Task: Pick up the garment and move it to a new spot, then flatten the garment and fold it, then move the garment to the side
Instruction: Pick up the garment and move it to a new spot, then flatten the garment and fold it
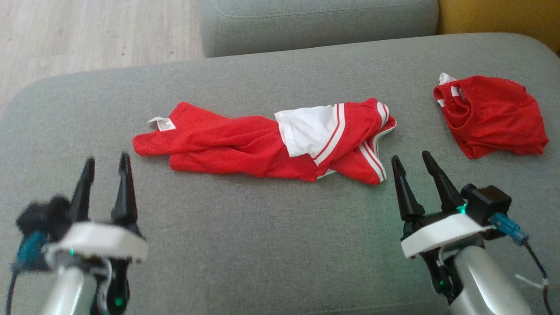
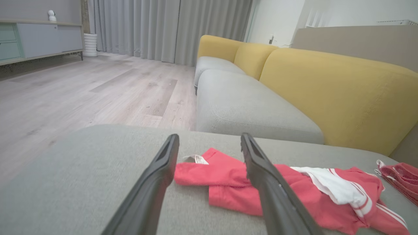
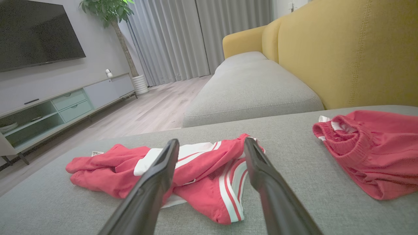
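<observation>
A red garment [image 1: 245, 146] with a white panel and white stripes lies crumpled in a long strip across the middle of the grey cushion [image 1: 262, 245]; a white label sticks out at its left end. It also lies ahead of the fingers in the left wrist view [image 2: 228, 189] and the right wrist view [image 3: 202, 169]. My left gripper [image 1: 106, 162] hovers open, near the garment's left end, holding nothing. Just short of the garment's striped right end, my right gripper [image 1: 411, 157] is also open and empty.
A second red garment [image 1: 490, 116] lies bunched at the cushion's right. A further grey seat cushion [image 1: 315, 24] and a yellow sofa back [image 1: 498, 17] stand behind. Wooden floor [image 1: 87, 35] lies to the far left, with a TV cabinet [image 3: 65, 101] across the room.
</observation>
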